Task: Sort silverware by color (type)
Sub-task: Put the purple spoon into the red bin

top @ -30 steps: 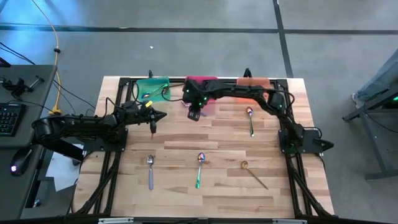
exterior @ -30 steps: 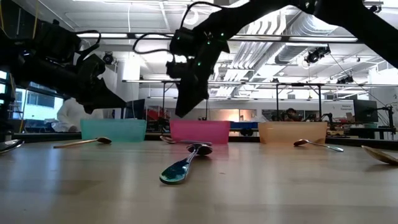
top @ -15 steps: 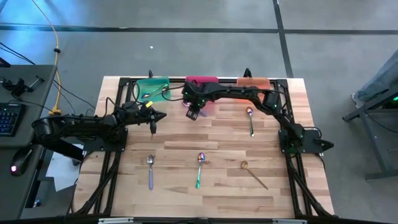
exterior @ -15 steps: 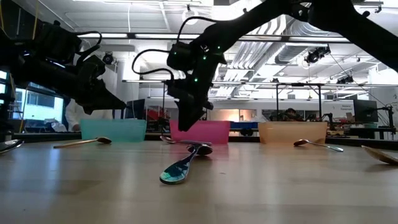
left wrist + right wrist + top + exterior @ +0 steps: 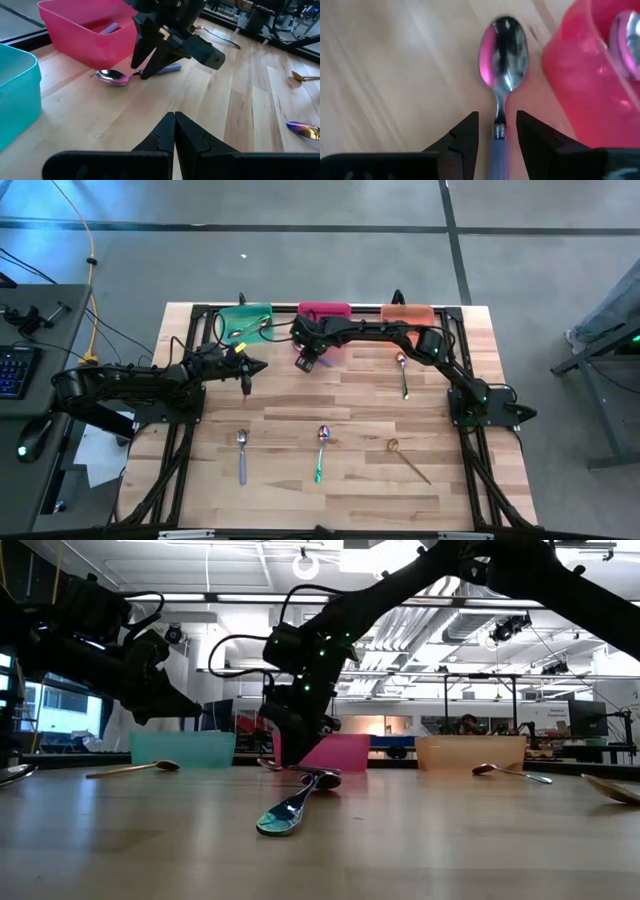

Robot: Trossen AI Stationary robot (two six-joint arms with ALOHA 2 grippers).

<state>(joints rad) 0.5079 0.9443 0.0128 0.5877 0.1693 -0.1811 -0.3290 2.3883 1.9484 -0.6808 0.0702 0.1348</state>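
On the wooden worktop [image 5: 350,410] the right arm reaches to the upper middle of the high view, its right tool [image 5: 306,361] low over a lavender-handled spoon [image 5: 502,55] beside the pink bin [image 5: 325,313]. The fingers [image 5: 465,134] stand open astride the handle, along its long axis, nothing gripped yet. The left tool [image 5: 246,370], closed and empty, waits farther left (less handy). The pink bin already holds a lavender handle; the teal bin [image 5: 245,318] holds a spoon; the orange bin [image 5: 406,312] I cannot judge.

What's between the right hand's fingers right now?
The lavender spoon on the table beside the pink bin: the open right hand straddles its neck. The right wrist view shows it.
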